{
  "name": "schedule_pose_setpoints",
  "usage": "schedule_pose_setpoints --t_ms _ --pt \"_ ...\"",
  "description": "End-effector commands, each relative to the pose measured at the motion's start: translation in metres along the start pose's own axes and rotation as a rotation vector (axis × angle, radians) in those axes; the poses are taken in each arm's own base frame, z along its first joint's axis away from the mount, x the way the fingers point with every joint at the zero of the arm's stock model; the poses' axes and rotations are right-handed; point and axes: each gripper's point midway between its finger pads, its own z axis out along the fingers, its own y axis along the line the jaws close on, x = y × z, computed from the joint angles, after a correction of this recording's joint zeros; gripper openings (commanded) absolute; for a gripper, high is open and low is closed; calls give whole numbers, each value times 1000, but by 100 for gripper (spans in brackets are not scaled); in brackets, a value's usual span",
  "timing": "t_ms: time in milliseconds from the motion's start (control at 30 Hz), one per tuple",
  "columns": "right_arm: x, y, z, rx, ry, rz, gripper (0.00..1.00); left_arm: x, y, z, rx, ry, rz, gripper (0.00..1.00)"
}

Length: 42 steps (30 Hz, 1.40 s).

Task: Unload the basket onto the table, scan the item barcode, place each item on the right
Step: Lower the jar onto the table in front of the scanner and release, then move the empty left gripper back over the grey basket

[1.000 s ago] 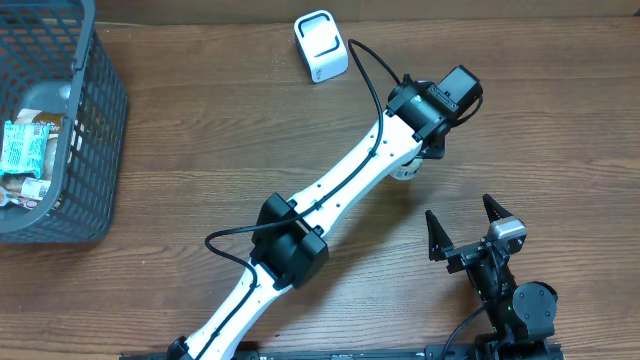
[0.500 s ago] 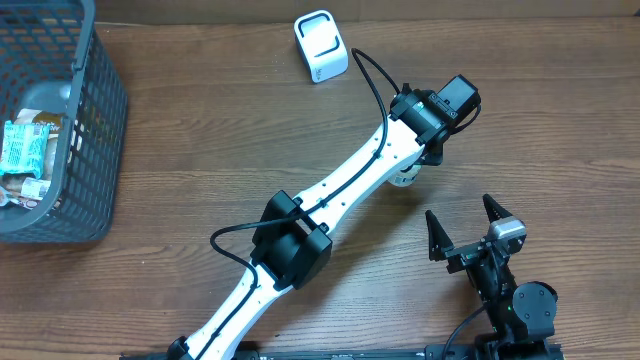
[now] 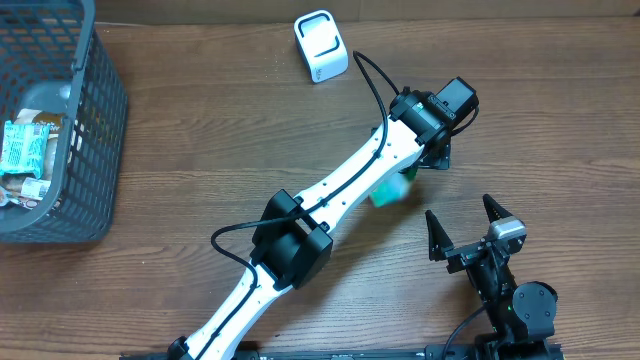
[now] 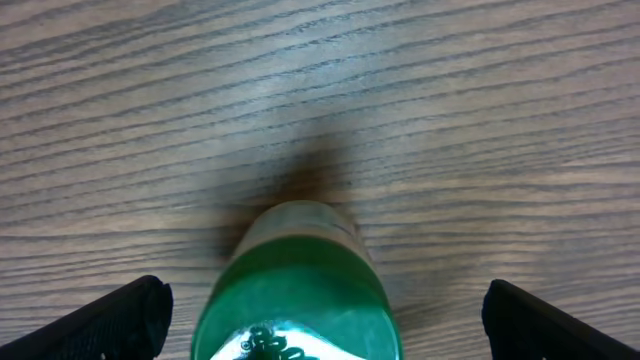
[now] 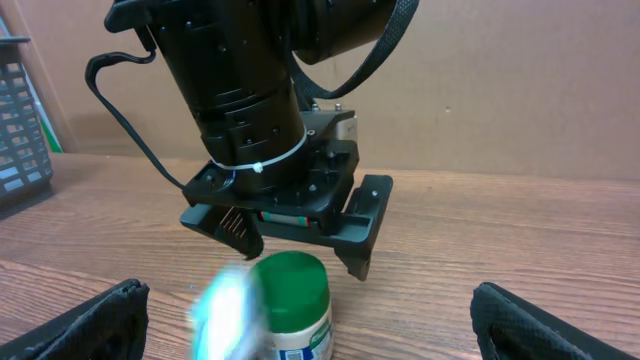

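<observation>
Across the tabletop [image 3: 200, 130] the left arm reaches out and stops short of the white scanner [image 3: 321, 45]. Its pincer [image 5: 297, 238] has just sprung wide and holds nothing; a moment ago it was narrower, closed around the item. The right pincer [image 3: 461, 212] waits nearby, wide open and empty, as before. The green-capped bottle [image 5: 290, 300] is loose just under the left pincer. It is smeared with motion and is still partly hidden under the arm. I'd say it was let go, apart from the scanner.
</observation>
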Motion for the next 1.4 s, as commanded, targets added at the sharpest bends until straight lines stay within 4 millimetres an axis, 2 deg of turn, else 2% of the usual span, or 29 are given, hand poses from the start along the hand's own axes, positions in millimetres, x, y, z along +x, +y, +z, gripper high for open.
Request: schedule_pose_setpoints --t_ms 0,133,333,733,900,1100,1233,1367 --pt "3 1 1 -7 3 3 100 -8 2 -17 30 -11 16 100" --pt "3 1 1 -7 3 3 100 -18 3 -31 50 -39 17 100" --pt "3 1 1 -8 3 3 100 -33 16 -59 70 -78 2 100" --pt "3 1 1 -7 3 3 100 -75 59 -144 132 -233 -22 100" --pt "3 1 1 -8 3 3 100 -94 95 -192 146 -325 -37 100" --pt "3 1 0 -7 2 3 100 -103 155 -241 112 -402 -75 100" --pt "3 1 1 -8 3 3 100 -102 202 -256 43 -407 -138 100" --pt "3 1 1 -8 3 3 100 -96 241 -255 -15 -363 -186 100"
